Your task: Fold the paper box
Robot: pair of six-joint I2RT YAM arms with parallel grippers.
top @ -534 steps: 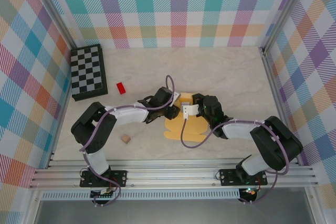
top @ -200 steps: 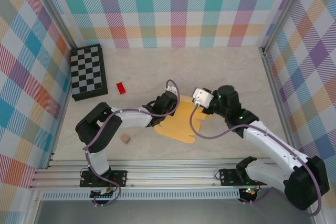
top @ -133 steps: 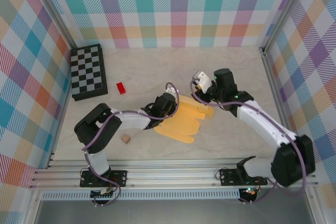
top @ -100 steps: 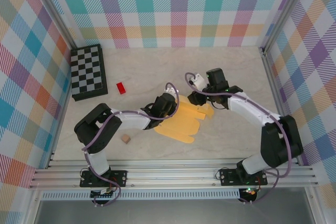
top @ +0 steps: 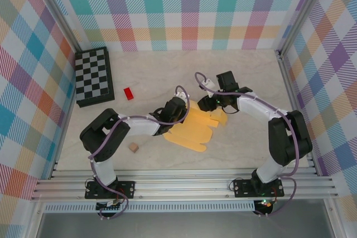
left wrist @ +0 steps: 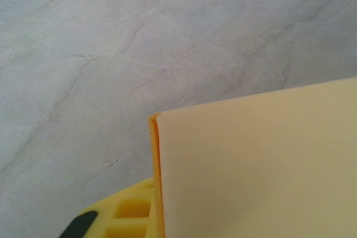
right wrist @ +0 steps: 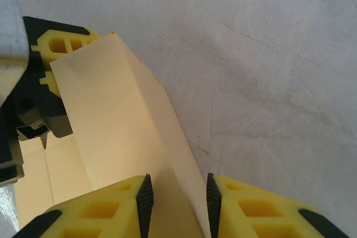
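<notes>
We find the paper box (top: 192, 132), a thin yellow-orange die-cut card sheet, lying mostly flat on the pale marbled table (top: 167, 71) between our two arms. Its slotted flaps point right and one panel is raised along the far edge. Over the last second our right arm has swung from the right of the sheet round to its far side, while the spot it works at has hardly shifted. The sheet, more bunched a few seconds ago, now lies spread out. From its own wrist camera, the right gripper (right wrist: 177, 199) has its jaws part-way open with the creased, tent-shaped flap running between them. The jaws have not closed on the card, so we judge it merely straddled rather than pinched. The left gripper (top: 183, 115) has stayed at the sheet's far-left corner. The right wrist view shows that corner between its yellow fingers (right wrist: 61, 43), which stand nearly together on the card. We read this as a re-aiming: the flap is now held at one end of its crease and straddled at the other, ready to be turned over, though no wall stands yet. The black-and-white chessboard (top: 95, 76), small red block (top: 129, 93) and small tan cube (top: 133, 147) lie well apart on the left.
</notes>
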